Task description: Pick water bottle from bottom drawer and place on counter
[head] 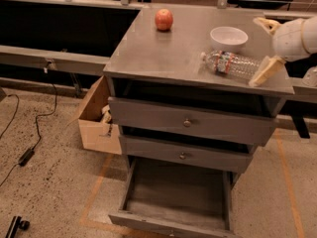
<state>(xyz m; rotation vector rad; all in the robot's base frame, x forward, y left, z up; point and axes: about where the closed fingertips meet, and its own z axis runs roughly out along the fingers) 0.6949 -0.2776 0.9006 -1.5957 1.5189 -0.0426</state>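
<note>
Grey counter [158, 53] bears the water bottle [233, 63] lying near its front edge, hand [262, 47] spread beside it.

The gripper [256, 51] is hovering at the counter's [163, 53] right edge, fingers spread wide. The water bottle [232, 63] is lying on its side just left of it, base by the nearer finger [266, 71]; contact is unclear. A white bowl [228, 36] is sitting just left, an apple [164, 19] farther left. The bottom drawer [178, 197] is standing open well below.
</note>
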